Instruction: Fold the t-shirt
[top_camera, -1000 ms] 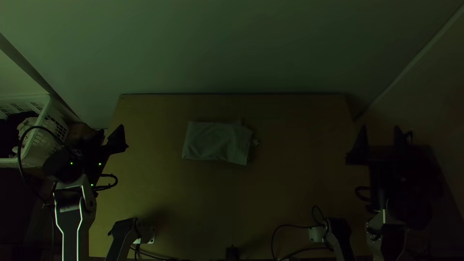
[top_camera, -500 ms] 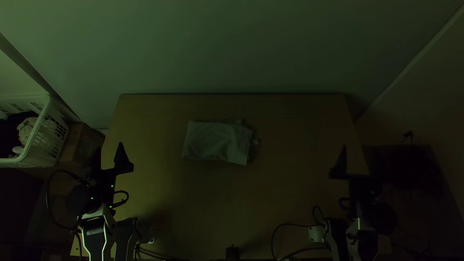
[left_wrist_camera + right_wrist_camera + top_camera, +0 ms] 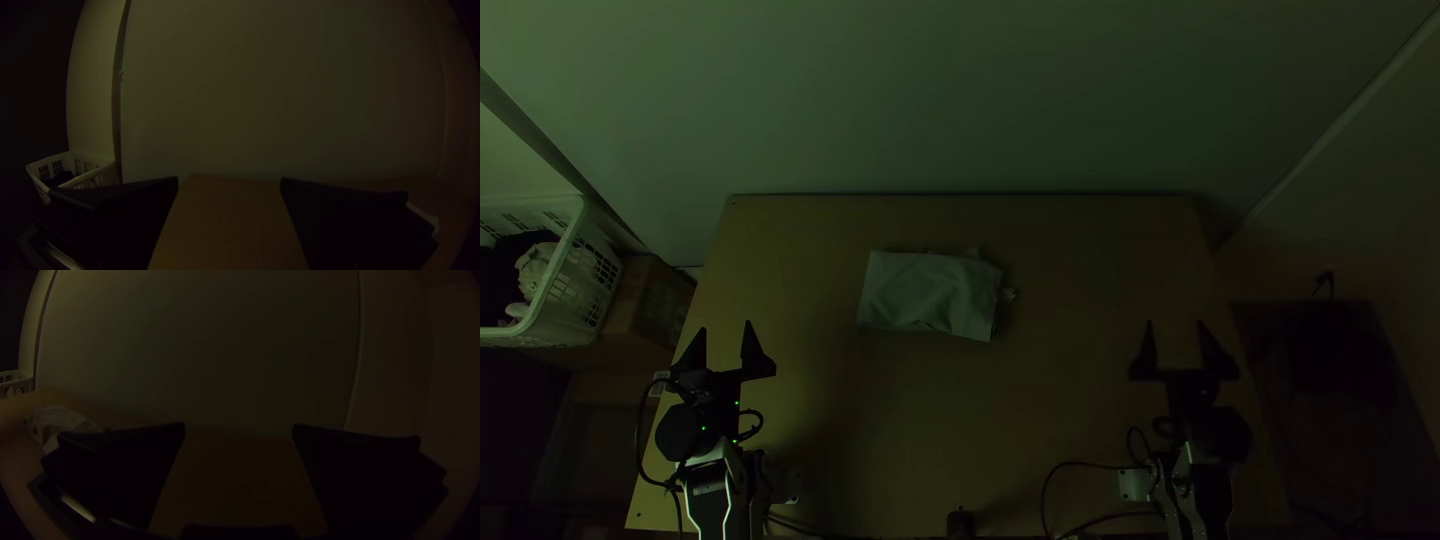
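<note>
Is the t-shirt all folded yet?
Mostly, it seems: the t-shirt lies in a flat rectangle. Nothing is in hand; the left pincer and right pincer are open, away from it. Perhaps a little bit poking out at one end is left to tuck.

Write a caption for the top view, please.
Folded t-shirt on the table, left gripper and right gripper both open.

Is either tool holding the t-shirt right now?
No, the folded t-shirt lies on the table, apart from both open tools.
</note>
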You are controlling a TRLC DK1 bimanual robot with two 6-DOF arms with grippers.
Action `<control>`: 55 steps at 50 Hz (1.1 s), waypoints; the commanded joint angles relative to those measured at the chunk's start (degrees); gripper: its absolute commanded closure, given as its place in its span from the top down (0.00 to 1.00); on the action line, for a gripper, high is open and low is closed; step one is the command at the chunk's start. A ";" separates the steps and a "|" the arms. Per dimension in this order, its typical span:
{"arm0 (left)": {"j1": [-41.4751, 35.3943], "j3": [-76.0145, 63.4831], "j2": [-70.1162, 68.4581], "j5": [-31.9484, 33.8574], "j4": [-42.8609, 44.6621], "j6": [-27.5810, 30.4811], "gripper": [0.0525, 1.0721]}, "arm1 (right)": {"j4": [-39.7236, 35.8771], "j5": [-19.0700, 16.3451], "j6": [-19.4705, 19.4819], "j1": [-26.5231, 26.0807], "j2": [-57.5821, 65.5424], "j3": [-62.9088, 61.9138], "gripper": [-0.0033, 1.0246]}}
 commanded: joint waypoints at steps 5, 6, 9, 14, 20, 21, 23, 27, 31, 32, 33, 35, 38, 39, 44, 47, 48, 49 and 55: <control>0.34 -3.90 -0.51 -0.26 1.61 3.70 0.96 | -0.63 0.59 1.83 1.16 -0.47 -3.99 0.96; 0.43 -4.25 -0.51 -0.26 1.61 4.32 0.96 | -1.25 0.59 2.18 1.51 -0.38 -4.08 0.96; 0.43 -5.48 -0.51 -0.26 1.26 4.67 0.96 | -3.27 0.59 3.15 2.13 -0.38 -3.90 0.96; 0.43 -6.71 -0.43 -0.52 -0.41 6.69 0.96 | -3.53 0.59 5.17 0.37 -0.30 -3.90 0.96; 0.87 -6.89 -0.34 -0.87 -0.06 6.60 0.96 | -3.62 0.50 4.82 -2.18 -0.21 -3.81 0.96; 0.87 -6.89 -0.34 -0.87 -0.06 6.60 0.96 | -3.62 0.50 4.82 -2.27 -0.21 -3.81 0.96; 0.87 -6.89 -0.34 -0.87 0.03 6.60 0.96 | -3.71 0.50 4.82 -2.18 -0.21 -3.81 0.96; 0.87 -6.89 -0.34 -0.87 0.03 6.60 0.96 | -3.71 0.50 4.82 -2.09 -0.21 -3.81 0.96; 0.87 -6.89 -0.34 -0.87 0.03 6.60 0.96 | -3.71 0.50 4.82 -2.09 -0.21 -3.81 0.96; 0.87 -6.89 -0.34 -0.87 0.03 6.60 0.96 | -3.71 0.50 4.82 -2.09 -0.21 -3.81 0.96; 0.78 -6.89 -0.34 -0.87 0.03 6.60 0.96 | -3.71 0.50 4.82 -2.09 -0.21 -3.81 0.96; 0.87 -6.89 -0.34 -0.87 0.03 6.60 0.96 | -3.71 0.50 4.82 -2.09 -0.21 -3.81 0.96; 0.78 -6.89 -0.34 -0.87 0.03 6.60 0.96 | -3.71 0.50 4.82 -2.09 -0.21 -3.81 0.96; 0.87 -6.89 -0.34 -0.87 0.03 6.60 0.96 | -3.71 0.50 4.82 -2.09 -0.21 -3.81 0.96; 0.87 -6.89 -0.34 -0.87 0.03 6.60 0.96 | -3.71 0.50 4.82 -2.09 -0.21 -3.81 0.96; 0.78 -6.89 -0.34 -0.87 0.03 6.60 0.96 | -3.71 0.50 4.82 -2.09 -0.21 -3.81 0.96; 0.78 -6.89 -0.34 -0.87 0.03 6.60 0.96 | -3.71 0.50 4.82 -2.09 -0.21 -3.81 0.96; 0.87 -6.89 -0.34 -0.87 0.03 6.60 0.96 | -3.71 0.50 4.82 -2.09 -0.21 -3.81 0.96; 0.87 -6.89 -0.34 -0.87 0.03 6.60 0.96 | -3.71 0.50 4.82 -2.09 -0.21 -3.81 0.96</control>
